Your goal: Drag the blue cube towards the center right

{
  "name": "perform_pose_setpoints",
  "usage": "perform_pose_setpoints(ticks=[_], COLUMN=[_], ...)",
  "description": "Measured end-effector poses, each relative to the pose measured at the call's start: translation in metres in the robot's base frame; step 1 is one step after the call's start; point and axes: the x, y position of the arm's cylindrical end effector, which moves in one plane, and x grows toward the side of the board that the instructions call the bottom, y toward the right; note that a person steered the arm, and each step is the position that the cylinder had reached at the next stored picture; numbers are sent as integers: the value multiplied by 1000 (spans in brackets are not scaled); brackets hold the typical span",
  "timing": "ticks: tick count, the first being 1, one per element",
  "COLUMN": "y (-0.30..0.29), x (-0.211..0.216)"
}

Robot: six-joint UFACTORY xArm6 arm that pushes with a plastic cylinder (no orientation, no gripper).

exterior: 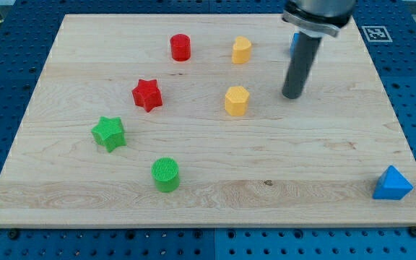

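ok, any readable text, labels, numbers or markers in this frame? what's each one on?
No words, brands or numbers can be read anywhere.
One sign only: a black-and-white square fiducial tag on the blue surface beyond the wooden board, at the view's top right; it is a pattern, not text.
The blocks, the rod and my tip show no markings.
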Motion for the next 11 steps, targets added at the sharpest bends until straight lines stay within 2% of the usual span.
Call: perform_pose_setpoints(ticks=[2,3,5,6,8,11], y=[-31,-31,28,48,50,78], x=[-102,-127,-128,-100,-61,-51])
